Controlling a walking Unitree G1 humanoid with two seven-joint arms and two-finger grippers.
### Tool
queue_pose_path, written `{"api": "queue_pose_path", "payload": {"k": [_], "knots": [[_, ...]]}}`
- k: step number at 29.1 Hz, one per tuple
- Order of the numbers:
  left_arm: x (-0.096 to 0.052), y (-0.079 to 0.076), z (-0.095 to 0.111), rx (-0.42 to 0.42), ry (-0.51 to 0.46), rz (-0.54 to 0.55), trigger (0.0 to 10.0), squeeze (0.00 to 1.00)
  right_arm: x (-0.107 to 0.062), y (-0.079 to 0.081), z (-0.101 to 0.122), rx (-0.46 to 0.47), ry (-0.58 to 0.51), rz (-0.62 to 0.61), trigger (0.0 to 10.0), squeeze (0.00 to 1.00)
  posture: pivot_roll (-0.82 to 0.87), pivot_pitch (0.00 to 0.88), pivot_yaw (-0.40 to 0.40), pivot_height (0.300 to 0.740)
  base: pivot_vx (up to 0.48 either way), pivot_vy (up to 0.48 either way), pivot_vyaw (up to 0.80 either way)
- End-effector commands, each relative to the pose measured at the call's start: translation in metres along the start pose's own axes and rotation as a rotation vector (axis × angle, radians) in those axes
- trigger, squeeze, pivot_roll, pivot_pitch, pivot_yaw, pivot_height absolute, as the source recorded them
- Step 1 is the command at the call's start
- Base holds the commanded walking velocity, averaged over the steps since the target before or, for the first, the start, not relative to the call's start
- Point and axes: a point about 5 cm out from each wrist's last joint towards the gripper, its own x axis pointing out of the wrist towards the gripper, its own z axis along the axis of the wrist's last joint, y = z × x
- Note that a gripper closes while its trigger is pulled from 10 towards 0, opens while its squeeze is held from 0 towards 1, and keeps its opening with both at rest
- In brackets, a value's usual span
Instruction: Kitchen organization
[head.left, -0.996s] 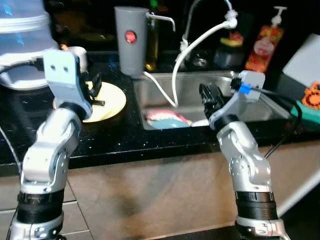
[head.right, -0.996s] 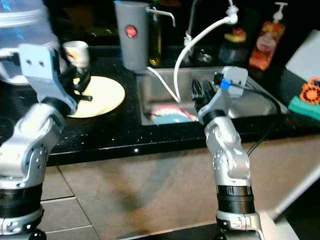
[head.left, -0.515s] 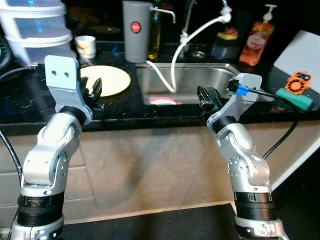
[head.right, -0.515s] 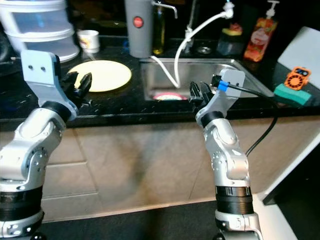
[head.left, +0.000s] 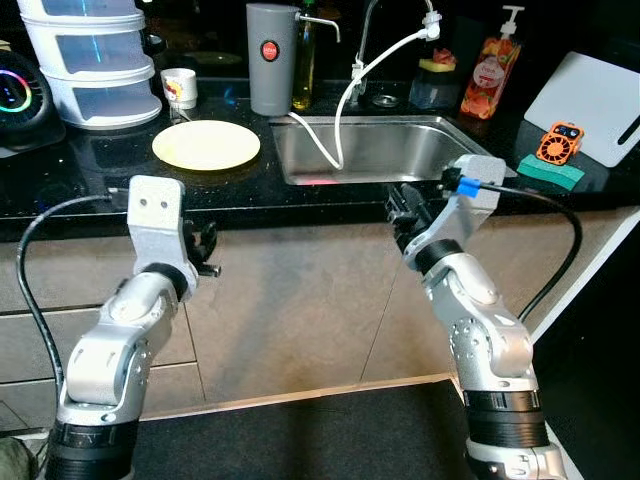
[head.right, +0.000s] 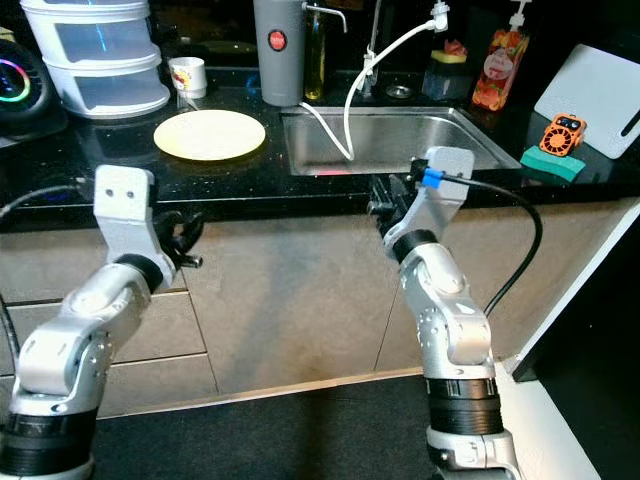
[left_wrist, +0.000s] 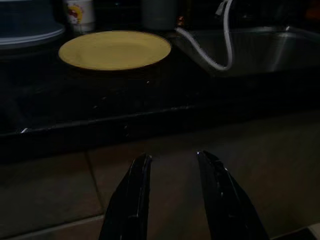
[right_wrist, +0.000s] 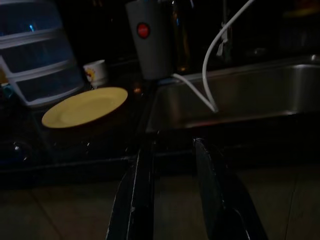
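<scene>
Yellow plate (head.left: 206, 145) flat on the black counter (head.left: 90, 175), at about 9 o'clock from the steel sink (head.left: 375, 150), just beside it. At 11 o'clock from the plate, a small white cup (head.left: 180, 87); beyond that, at 10 o'clock, stacked clear containers (head.left: 92, 55). At 1 o'clock from the plate, a grey canister (head.left: 272, 58) with a red dot, white hose (head.left: 345, 110) looping into the basin. At 3 o'clock past the sink, orange soap bottle (head.left: 487, 72), green sponge (head.left: 550, 172), white board (head.left: 588, 95). Left gripper (left_wrist: 172, 195) held below the counter edge before the cabinet front, fingers narrowly parted, empty. Right gripper (right_wrist: 172, 192) likewise below the sink edge, slightly parted, holding nothing.
</scene>
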Motion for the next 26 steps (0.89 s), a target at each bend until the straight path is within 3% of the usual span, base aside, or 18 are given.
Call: {"api": "queue_pose_path", "payload": {"k": [1,3,8,11,21,23,26], "knots": [[0.000,0.000,-0.017,0.015,0.067,0.016,10.0,0.00,-0.004,-0.004,-0.013,-0.008,0.070,-0.005,10.0,0.00,-0.03,0.100,-0.032,0.740,0.000,0.000,0.00],[-0.004,0.003,-0.032,0.009,0.107,0.053,10.0,0.00,-0.011,-0.013,-0.035,-0.021,0.159,-0.020,10.0,0.00,-0.02,0.103,-0.033,0.740,0.000,0.000,0.00],[-0.006,0.008,-0.040,0.005,0.125,0.091,10.0,0.00,-0.016,-0.020,-0.049,-0.015,0.211,-0.038,10.0,0.00,-0.02,0.105,-0.034,0.740,0.000,0.000,0.00],[-0.008,0.013,-0.045,0.008,0.129,0.126,10.0,0.00,-0.025,-0.029,-0.071,-0.004,0.297,-0.058,10.0,0.00,-0.02,0.105,-0.035,0.740,0.000,0.000,0.00],[-0.006,0.012,-0.067,-0.016,0.132,0.139,10.0,0.00,-0.035,-0.038,-0.098,-0.004,0.368,-0.075,10.0,0.00,-0.02,0.108,-0.031,0.740,0.000,0.000,0.00],[-0.005,0.009,-0.079,-0.039,0.158,0.124,10.0,0.00,-0.038,-0.043,-0.109,-0.022,0.400,-0.085,10.0,0.00,-0.02,0.109,-0.032,0.740,0.000,0.000,0.00],[-0.005,0.000,-0.114,-0.071,0.251,0.075,10.0,0.00,-0.052,-0.056,-0.137,-0.057,0.496,-0.122,10.0,0.00,-0.02,0.112,-0.028,0.740,0.000,0.000,0.00]]}}
